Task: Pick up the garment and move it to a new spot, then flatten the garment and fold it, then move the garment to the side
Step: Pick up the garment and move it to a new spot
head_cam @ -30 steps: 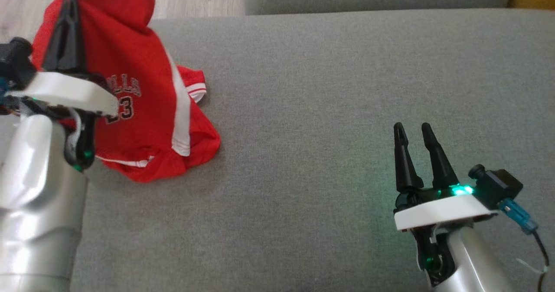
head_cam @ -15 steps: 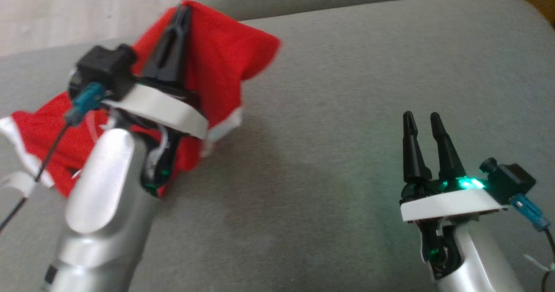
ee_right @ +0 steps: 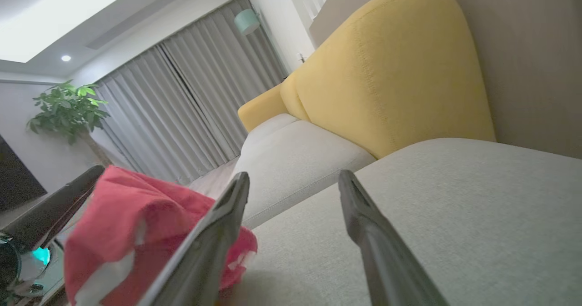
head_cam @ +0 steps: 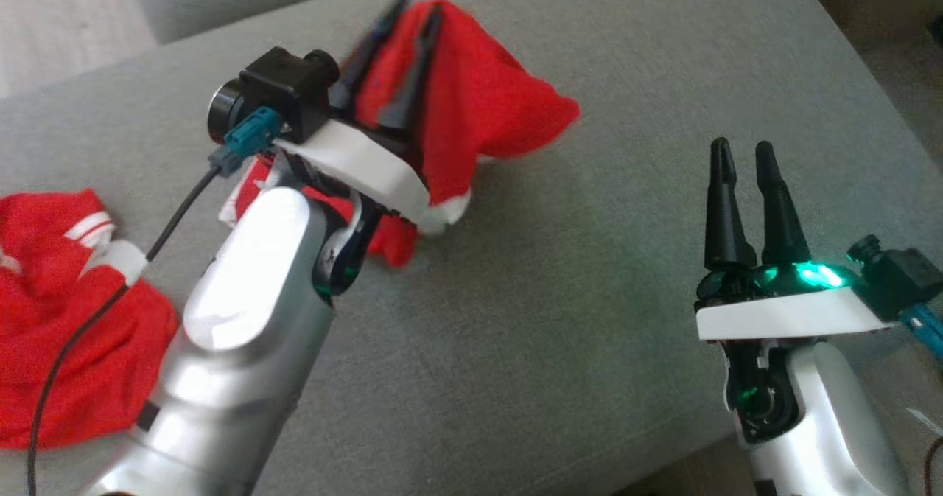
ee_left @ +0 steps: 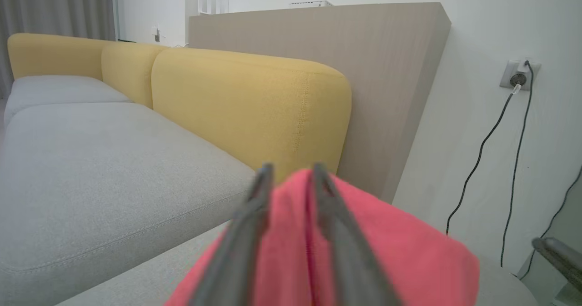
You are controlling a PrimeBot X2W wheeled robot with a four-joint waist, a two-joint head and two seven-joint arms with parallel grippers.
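**A:** Grip first: what does the left tool (head_cam: 420, 9) have?

**B:** Its two long dark fingers stand only narrowly apart, with a bunch of the red mesh garment with white trim (head_cam: 493, 113) coming loose between them as they open. The cloth still rises around them in a peak over the grey fabric sofa seat (head_cam: 604, 275), with its lower edge down near the seat.

**A:** And the right tool (head_cam: 744, 157)?

**B:** Its fingers are parted with nothing between them. It hovers over the right part of the seat, well apart from the cloth.

**A:** So how is this step done well?

**B:** I judge the step to be the release at the new spot. A red heap with a white stripe (head_cam: 66, 319) lies at the left of the seat. The pale forearm (head_cam: 243, 319) hides whether it joins the cloth being let go. If it does, pulling away with cloth still caught would drag it, so open fully before travelling. Draw back only once the seat bears the weight.
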